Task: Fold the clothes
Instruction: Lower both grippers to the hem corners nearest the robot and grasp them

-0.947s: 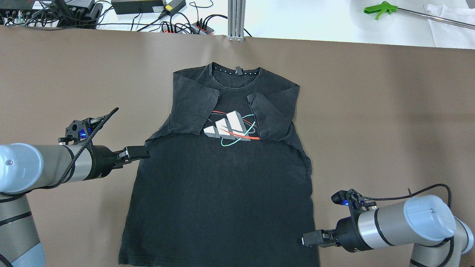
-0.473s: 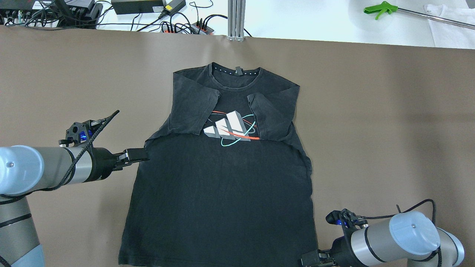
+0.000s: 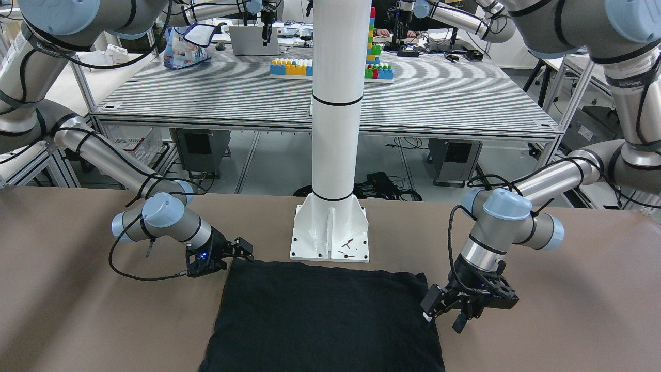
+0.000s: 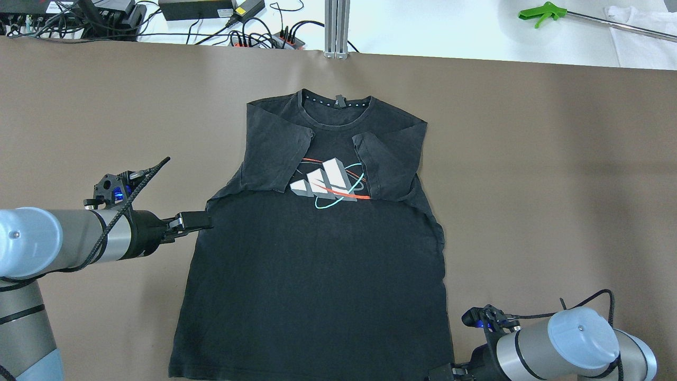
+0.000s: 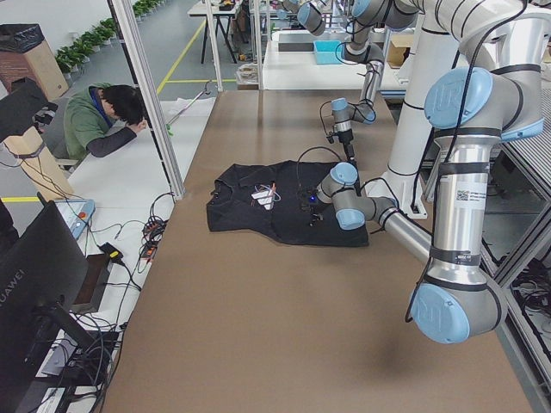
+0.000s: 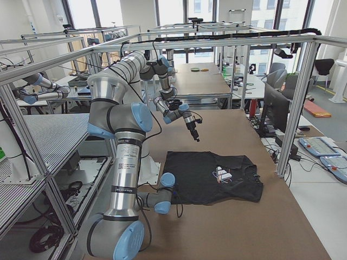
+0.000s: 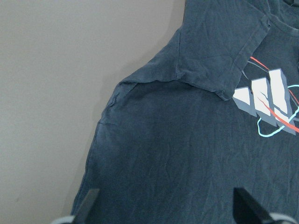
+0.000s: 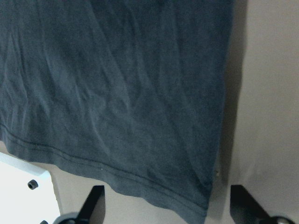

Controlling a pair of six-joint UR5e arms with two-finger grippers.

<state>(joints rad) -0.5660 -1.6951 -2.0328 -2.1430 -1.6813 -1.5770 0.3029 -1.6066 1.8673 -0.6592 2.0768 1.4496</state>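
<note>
Brown table (image 4: 529, 159), black shirt (image 4: 317, 275) with three-bar logo (image 4: 328, 182), left gripper (image 4: 204, 220) and right gripper (image 3: 245, 250) both spread wide

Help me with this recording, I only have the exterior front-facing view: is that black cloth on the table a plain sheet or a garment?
Observer: A garment. The overhead view shows a black T-shirt with a white, red and teal logo on the chest.
Operator: Are the sleeves spread out?
Observer: No. Both sleeves lie folded inward over the chest, either side of the logo.
Operator: And the right gripper, where is it aimed?
Observer: Its wrist camera shows its fingers wide apart, with the shirt's hem corner between them in the picture. I cannot tell whether they touch the fabric.
</note>
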